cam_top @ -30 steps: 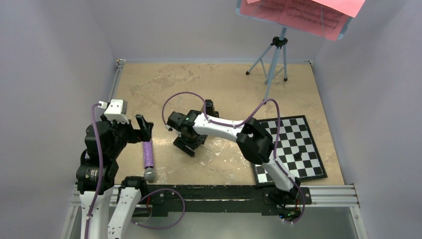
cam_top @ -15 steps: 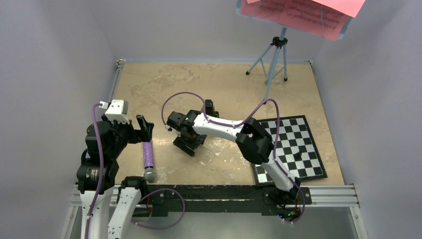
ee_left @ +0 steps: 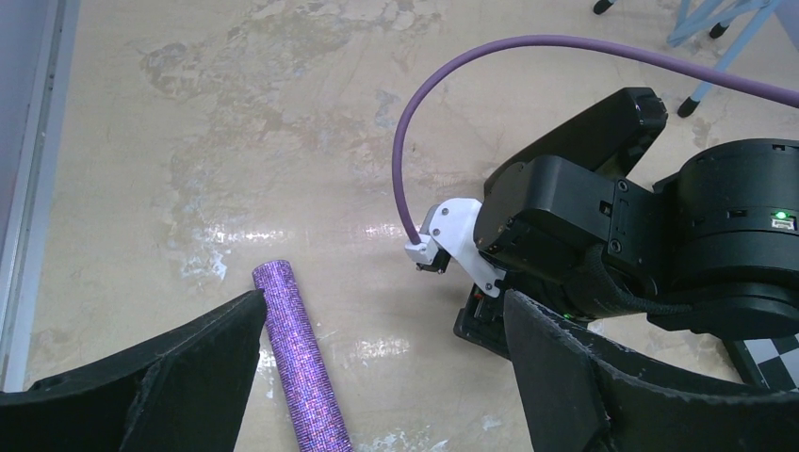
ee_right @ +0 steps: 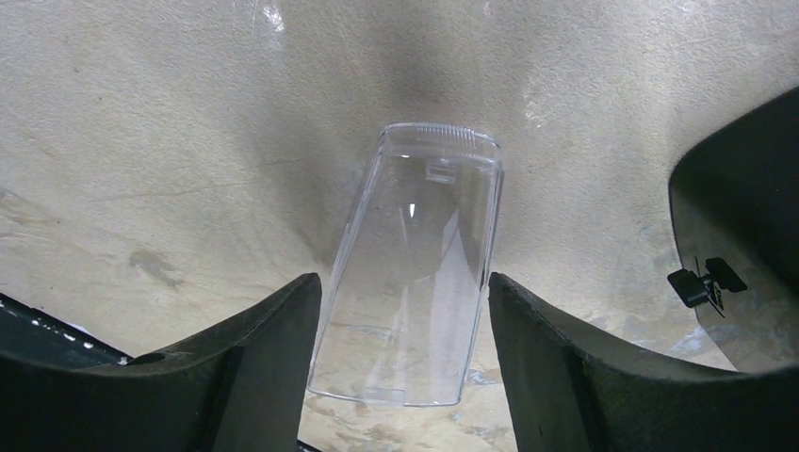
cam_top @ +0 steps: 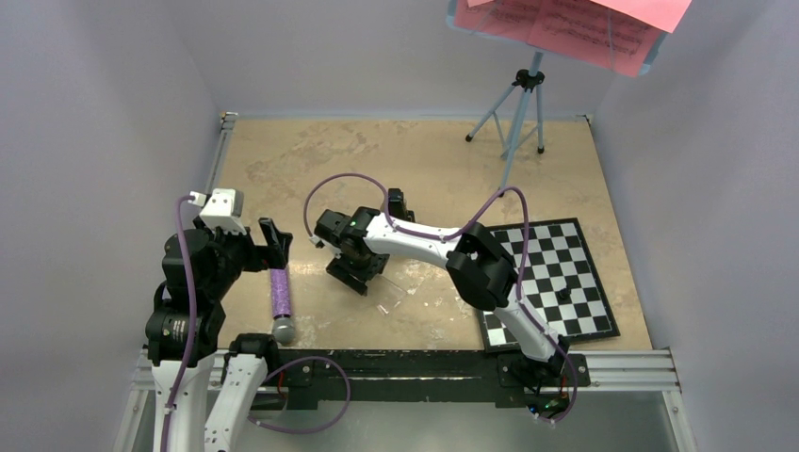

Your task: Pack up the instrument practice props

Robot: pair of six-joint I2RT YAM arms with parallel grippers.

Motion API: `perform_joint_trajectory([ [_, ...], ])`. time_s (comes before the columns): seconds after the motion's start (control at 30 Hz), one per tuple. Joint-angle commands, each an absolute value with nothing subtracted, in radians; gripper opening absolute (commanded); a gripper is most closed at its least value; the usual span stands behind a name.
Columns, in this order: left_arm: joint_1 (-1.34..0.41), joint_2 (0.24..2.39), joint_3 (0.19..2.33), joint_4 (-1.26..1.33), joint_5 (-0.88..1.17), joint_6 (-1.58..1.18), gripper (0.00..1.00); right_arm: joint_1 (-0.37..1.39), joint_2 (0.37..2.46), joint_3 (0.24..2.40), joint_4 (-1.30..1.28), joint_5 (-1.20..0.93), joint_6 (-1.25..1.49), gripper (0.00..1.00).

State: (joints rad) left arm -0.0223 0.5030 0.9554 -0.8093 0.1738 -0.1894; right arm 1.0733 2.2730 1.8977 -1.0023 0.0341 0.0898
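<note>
Found right gripper (ee_right: 403, 282) low at centre of overhead frame, fingers (ee_right: 236, 377) flanking clear plastic cover (ee_right: 424, 217) lying flat on tan tabletop (ee_right: 141, 141), close against both long edges. Could not tell whether clamped or merely touching. Noted left gripper (ee_left: 383, 306) spread wide above purple glitter microphone (ee_left: 301, 377), lower left. Saw light-blue music stand (cam_top: 533, 99) upper right, pink sheet-music pages (cam_top: 565, 28) on its desk.
</note>
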Motion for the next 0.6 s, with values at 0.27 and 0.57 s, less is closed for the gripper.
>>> perform_joint_trajectory([
  [0.27, -0.025, 0.508, 0.953, -0.782, 0.192, -0.172, 1.00, 1.073, 2.304, 1.950, -1.004, 0.021, 0.072, 0.67],
  [0.57, -0.025, 0.508, 0.947, -0.777, 0.198, -0.175, 1.00, 1.069, 2.280, 1.937, -1.005, 0.051, 0.084, 0.77],
])
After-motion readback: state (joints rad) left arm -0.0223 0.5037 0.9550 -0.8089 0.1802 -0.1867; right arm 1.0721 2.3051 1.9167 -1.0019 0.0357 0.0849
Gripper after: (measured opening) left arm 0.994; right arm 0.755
